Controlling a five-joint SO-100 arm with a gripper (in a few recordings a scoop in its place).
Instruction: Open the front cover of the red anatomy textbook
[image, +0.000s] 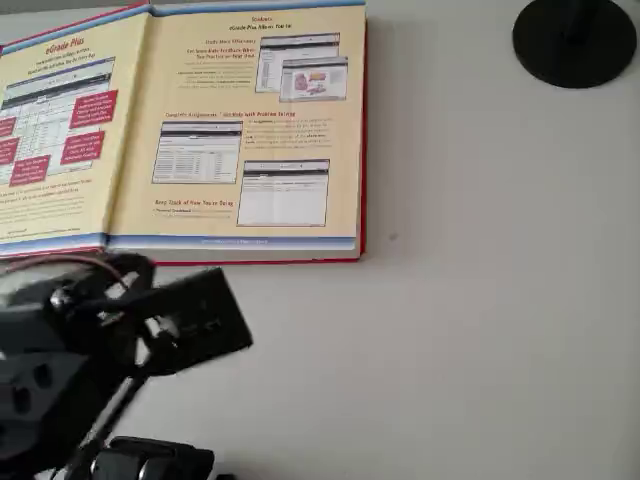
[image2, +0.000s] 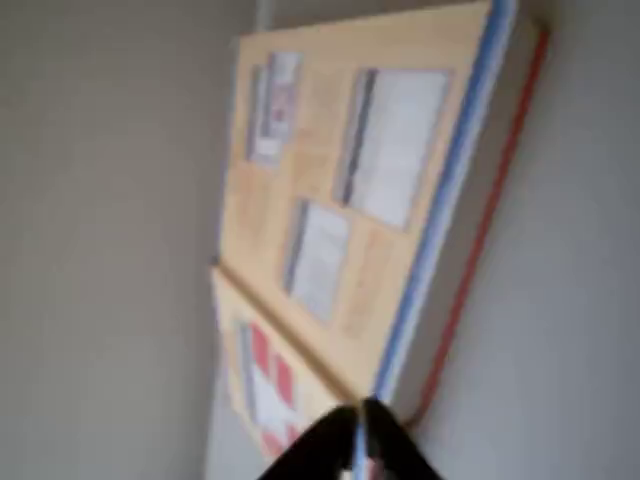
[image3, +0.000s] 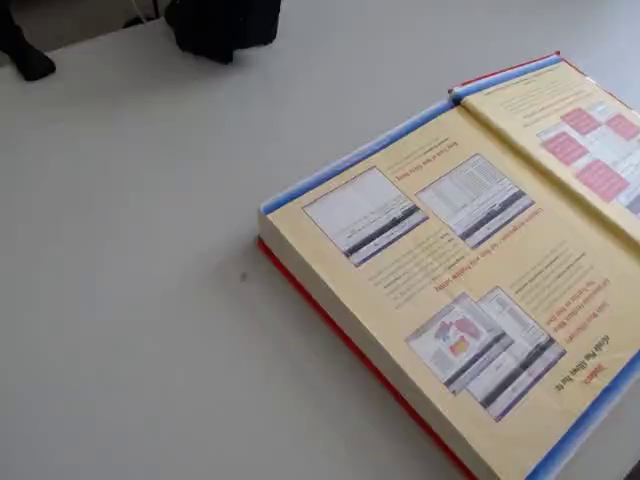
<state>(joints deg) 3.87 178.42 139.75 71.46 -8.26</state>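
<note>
Overhead view: red anatomy textbook (image: 240, 130) lying flat and open at upper left of a pale table (image: 480, 300), cream-yellow endpapers facing up. Front cover (image: 55, 130) folded out to the left, inner face showing red boxes, running off the picture's edge. Black round disc (image: 575, 40) at upper right, well apart from the book. Dark arm with gripper (image: 205, 320) hovering just below the book's near edge, not touching it; too blurred to tell whether spread or pinched.

Wrist view: book tilted across the picture, blue stripe and red edge along its right side. Cover (image2: 265, 385) with red boxes at lower left. Dark gripper tip (image2: 355, 440) at bottom centre, close to the book's corner; jaws apparently close together, gap unclear.

Fixed view: open book (image3: 440, 280) at right, cover (image3: 590, 140) lying flat at far right, thick page block resting on the table.

Judgement: cover appears fully opened. Main risk now: a low retreat catching the near corner, dragging the book or flipping the cover back shut.
</note>
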